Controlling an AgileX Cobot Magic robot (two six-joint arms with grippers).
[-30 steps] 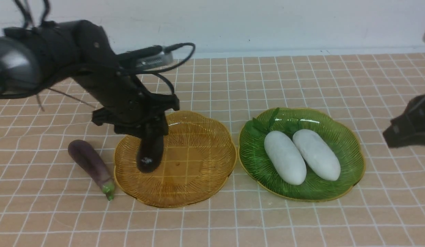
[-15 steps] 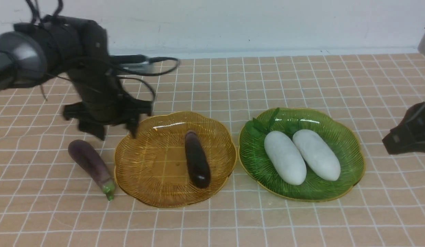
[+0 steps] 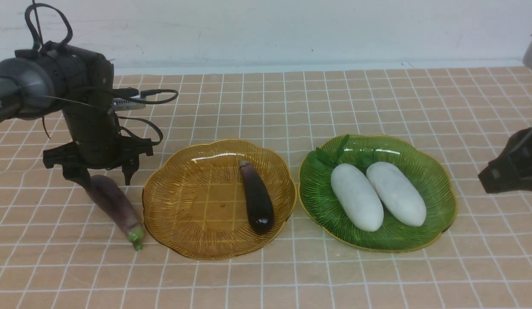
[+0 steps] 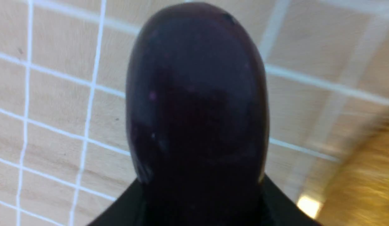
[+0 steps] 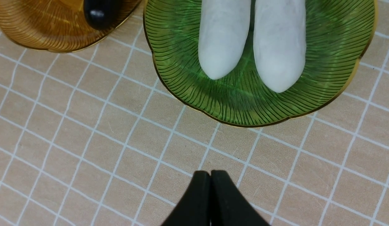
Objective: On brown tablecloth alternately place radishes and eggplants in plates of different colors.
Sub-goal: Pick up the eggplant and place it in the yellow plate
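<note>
Straddling the thick end of the loose eggplant (image 3: pixel 116 208) on the cloth (image 3: pixel 55 257), the left gripper (image 3: pixel 106 180) has its fingers (image 3: pixel 128 169) spread, not clamped; the eggplant's long axis runs from between them toward the robot, just beside the yellow plate (image 3: pixel 193 223). The right gripper (image 5: pixel 210 201), fingers pressed together and empty, sits well apart; nothing blocks the grasp.
</note>
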